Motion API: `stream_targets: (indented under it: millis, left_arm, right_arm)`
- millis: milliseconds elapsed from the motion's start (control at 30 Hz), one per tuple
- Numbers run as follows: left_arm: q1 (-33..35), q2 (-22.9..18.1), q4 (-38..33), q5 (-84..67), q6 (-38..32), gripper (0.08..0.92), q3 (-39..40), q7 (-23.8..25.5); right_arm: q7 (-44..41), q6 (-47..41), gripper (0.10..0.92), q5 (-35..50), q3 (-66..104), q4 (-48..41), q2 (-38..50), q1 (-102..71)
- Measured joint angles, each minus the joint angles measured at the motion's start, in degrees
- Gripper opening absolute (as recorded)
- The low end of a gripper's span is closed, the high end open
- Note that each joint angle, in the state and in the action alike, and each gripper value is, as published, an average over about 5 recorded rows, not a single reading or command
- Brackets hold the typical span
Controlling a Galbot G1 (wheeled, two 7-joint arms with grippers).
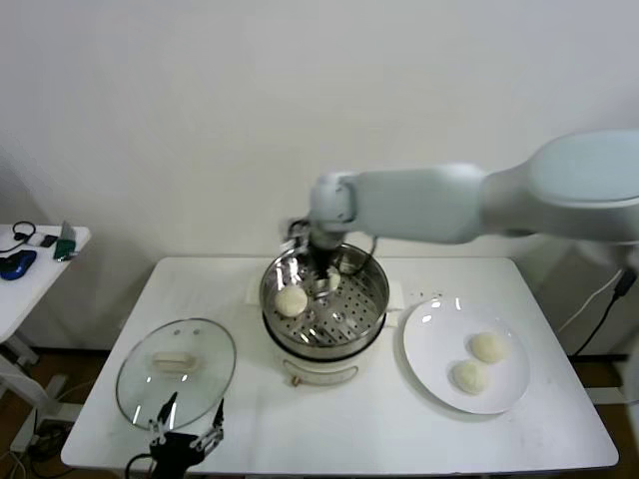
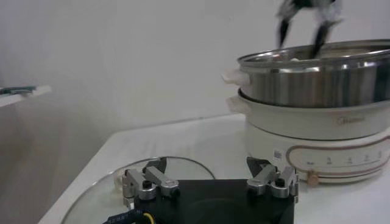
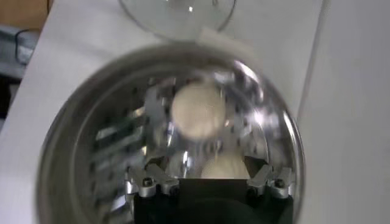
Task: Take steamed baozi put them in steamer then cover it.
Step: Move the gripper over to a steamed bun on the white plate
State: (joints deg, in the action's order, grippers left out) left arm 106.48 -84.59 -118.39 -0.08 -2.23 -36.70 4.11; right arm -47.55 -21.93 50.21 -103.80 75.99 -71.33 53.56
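The steamer [image 1: 324, 309] stands mid-table, a shiny pot on a cream base. My right gripper [image 1: 321, 277] hangs inside its rim, open. In the right wrist view one baozi [image 3: 223, 167] lies on the perforated tray between the spread fingers of the right gripper [image 3: 207, 178], untouched by them, and another baozi [image 3: 198, 110] rests farther along the tray. Two more baozi [image 1: 487, 346] [image 1: 468, 376] sit on the white plate [image 1: 429, 339]. The cover [image 1: 177, 371] lies flat at the front left. My left gripper [image 1: 186, 435] waits open at its near edge, holding nothing.
A side table [image 1: 30, 269] with small items stands at the far left. From the left wrist view, the steamer [image 2: 317, 85] rises beyond the cover [image 2: 183, 162], with the right gripper [image 2: 301, 27] above its rim.
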Motion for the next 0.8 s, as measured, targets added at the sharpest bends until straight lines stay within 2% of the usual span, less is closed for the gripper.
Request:
stream_targets:
  millis: [433,800]
  left_arm:
    - [-1.17,0.07,0.33,-0.63,0.59,0.823,-0.3,0.35]
    - [-1.14,-0.34,0.56,-0.61,0.59,0.823,-0.23,0.34]
  right_arm:
    - [0.22,0.59,0.823,-9.45,-13.41,15.84,25.1,7.23]
    - [3.08,-1.2,0.823,-17.45,-9.94,18.06,34.72,-3.27]
